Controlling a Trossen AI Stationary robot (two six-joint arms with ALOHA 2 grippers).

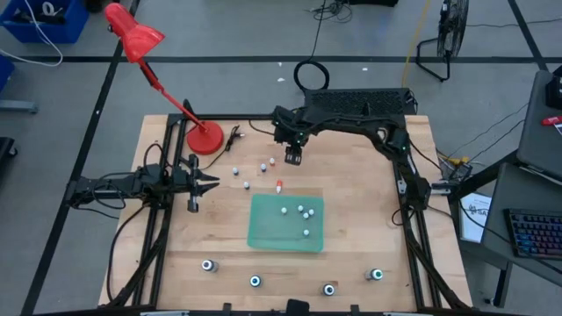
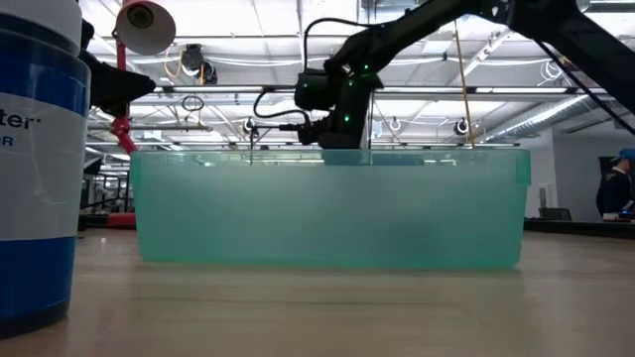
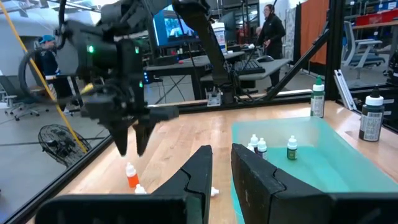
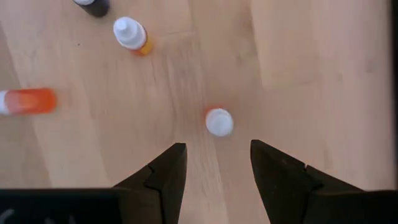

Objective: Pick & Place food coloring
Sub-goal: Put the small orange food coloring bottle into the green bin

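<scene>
Several tiny white-capped food coloring bottles (image 1: pixel 262 167) stand or lie on the wooden table far of a green tray (image 1: pixel 263 235). More of them stand inside the tray (image 1: pixel 301 211). Four larger dark bottles with teal tops (image 1: pixel 255 282) stand along the near edge. My right gripper (image 1: pixel 292 159) hangs open, pointing down, above an upright orange bottle (image 4: pixel 219 122) that shows just ahead of its fingertips (image 4: pixel 214 163). An orange bottle (image 4: pixel 28 101) lies on its side nearby. My left gripper (image 1: pixel 209 183) waits open at the table's left, raised and level.
A red desk lamp (image 1: pixel 205 138) stands at the far left corner, its arm reaching out over the table's edge. The tray's green wall (image 2: pixel 327 206) fills the low view, with a large blue-and-white container (image 2: pixel 35 169) close beside the camera. People stand in the room beyond.
</scene>
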